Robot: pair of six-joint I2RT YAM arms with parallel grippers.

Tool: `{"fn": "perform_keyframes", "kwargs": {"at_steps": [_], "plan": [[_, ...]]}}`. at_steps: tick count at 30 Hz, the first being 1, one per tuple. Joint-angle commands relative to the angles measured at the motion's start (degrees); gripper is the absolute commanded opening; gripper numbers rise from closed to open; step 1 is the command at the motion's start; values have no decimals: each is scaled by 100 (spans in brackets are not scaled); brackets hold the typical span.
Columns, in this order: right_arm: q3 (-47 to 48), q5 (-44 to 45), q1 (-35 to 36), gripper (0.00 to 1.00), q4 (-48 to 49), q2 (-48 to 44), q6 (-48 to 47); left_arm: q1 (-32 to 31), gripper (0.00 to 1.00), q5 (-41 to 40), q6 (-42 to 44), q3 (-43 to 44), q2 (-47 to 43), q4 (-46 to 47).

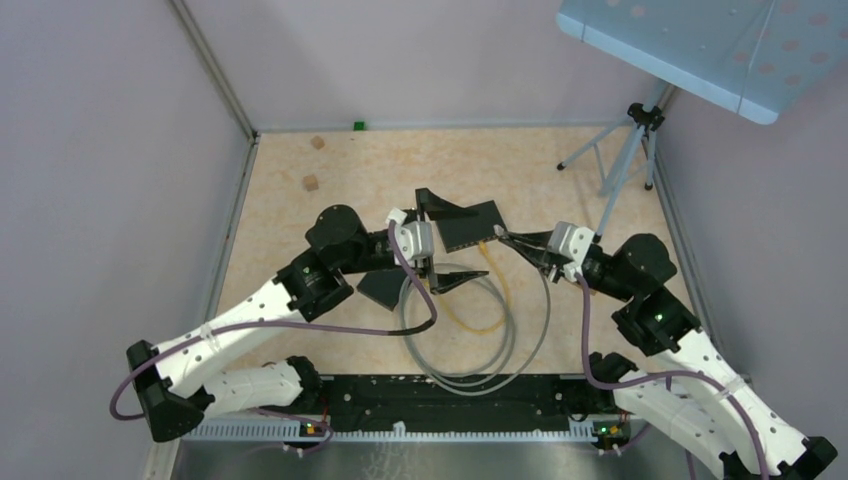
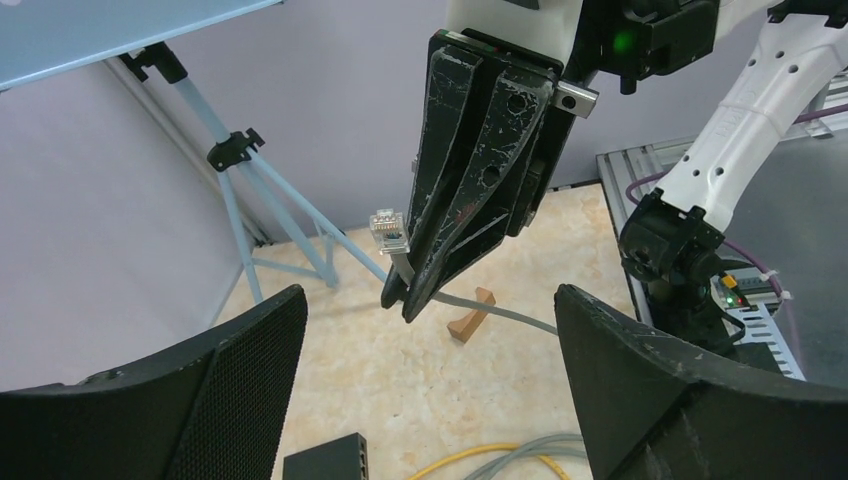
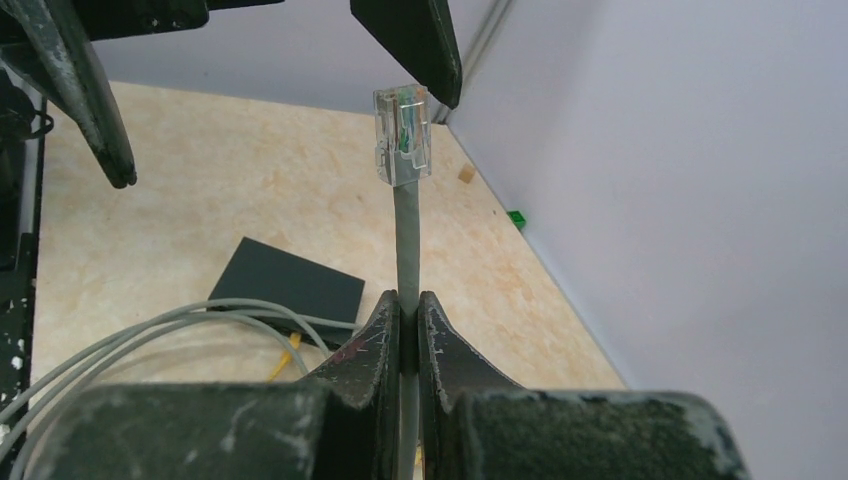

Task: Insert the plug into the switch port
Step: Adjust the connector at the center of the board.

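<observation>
One clear plug [image 3: 402,135], seemingly intact | right fingers [image 3: 365,362] pinch grey cable [image 3: 406,250] | left fingers [image 2: 200,395] wide

I run this rig from afar, and it sits in a robotics lab cell. Plain lilac walls [image 1: 100,150] on a metal frame [image 1: 215,70] box in a beige surface [image 1: 290,215]. The left arm [image 1: 240,315] and right arm [image 1: 700,360] are bolted to a black rail [image 1: 450,400] at its near edge. A tripod [image 1: 625,165] stands at the back under a tilted panel [image 1: 690,40]. The props are a switch [image 1: 378,288], looped cable [image 1: 548,315] and small blocks [image 1: 311,183].
</observation>
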Motion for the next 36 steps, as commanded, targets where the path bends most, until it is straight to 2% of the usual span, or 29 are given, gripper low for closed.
{"fn": "perform_keyframes", "kwargs": {"at_steps": [1,11,17,21,24,27,30,32,36], "plan": [[-9,112,-33,0,427,-30,-195,-70,96,113,78,306,183,419],[79,-270,-35,0,454,142,-67,-455,92,26,222,810,816,179],[53,-181,-35,0,434,107,-68,-628,77,-88,352,1058,1030,-131],[47,-150,-33,0,396,69,-77,-649,73,-169,359,1069,1037,-152],[28,-156,-34,0,394,34,-89,-653,75,-333,334,1061,1000,-160],[7,-160,-35,0,394,-24,-99,-652,87,-640,295,1001,927,-105],[-9,-133,-33,0,386,-47,-98,-652,90,-942,259,870,830,46],[-9,-124,-36,0,385,-48,-92,-653,84,-996,257,858,829,57],[-5,-107,-33,0,394,-39,-72,-652,59,-902,205,893,835,39]]}}
